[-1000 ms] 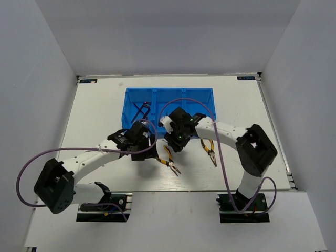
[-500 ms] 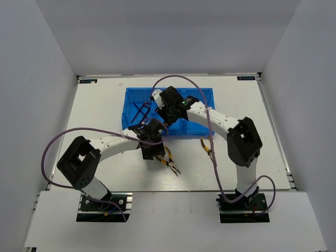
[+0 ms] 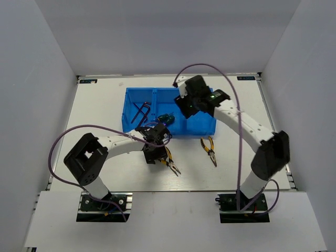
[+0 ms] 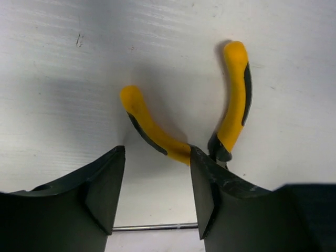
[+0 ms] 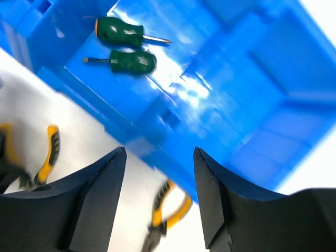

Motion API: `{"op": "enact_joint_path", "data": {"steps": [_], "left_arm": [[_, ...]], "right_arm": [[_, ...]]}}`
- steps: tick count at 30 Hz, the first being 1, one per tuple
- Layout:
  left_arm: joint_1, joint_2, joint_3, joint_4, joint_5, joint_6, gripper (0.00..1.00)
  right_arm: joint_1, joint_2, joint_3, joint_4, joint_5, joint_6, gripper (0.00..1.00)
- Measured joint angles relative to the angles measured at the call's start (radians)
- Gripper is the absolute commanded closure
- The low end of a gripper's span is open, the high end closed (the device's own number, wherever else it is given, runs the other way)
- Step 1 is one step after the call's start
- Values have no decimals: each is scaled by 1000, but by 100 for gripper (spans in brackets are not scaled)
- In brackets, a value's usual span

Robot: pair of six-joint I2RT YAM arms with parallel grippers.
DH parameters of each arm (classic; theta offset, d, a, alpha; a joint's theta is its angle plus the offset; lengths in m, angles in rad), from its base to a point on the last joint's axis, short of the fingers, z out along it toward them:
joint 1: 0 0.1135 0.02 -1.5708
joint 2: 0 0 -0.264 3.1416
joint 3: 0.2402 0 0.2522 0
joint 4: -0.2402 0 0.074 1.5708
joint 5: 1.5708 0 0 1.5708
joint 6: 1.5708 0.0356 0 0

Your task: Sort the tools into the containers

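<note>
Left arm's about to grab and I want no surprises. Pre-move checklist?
1. Left jaws open: ok.
2. Pliers handle between them: ok.
3. Low enough to grip: cannot tell.
4. Right jaws empty: ok.
5. Right jaws off the bin: not ok, they hang above it.
6. Screwdrivers and hex key in separate compartments: ok.

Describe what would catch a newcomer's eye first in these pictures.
The blue bin at the far middle of the white table stands out, two green screwdrivers lying in its middle compartment. In front of it, yellow-handled pliers lie on the table, and the left gripper hangs open low over a second pair.
</note>
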Motion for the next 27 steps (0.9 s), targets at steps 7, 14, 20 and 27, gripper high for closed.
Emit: {"op": "enact_joint_path", "data": {"steps": [7,14,20,27], "left_arm": [[-21,85,64,-7,-32,-39,82],[-69,116,113,-45,-67,-43,100],[-121,84,256,-137,-119,36,100],[-108,126,674,-130,-184,176,100]], "right_arm": [[-111,-251,-156,-21,-45,26,42],[-229,-436,-461,-80,-93,31,37],[-279,-552,-643,-146,-150,47,37],[-323,-582,-760,-132,-159,59,44]]}}
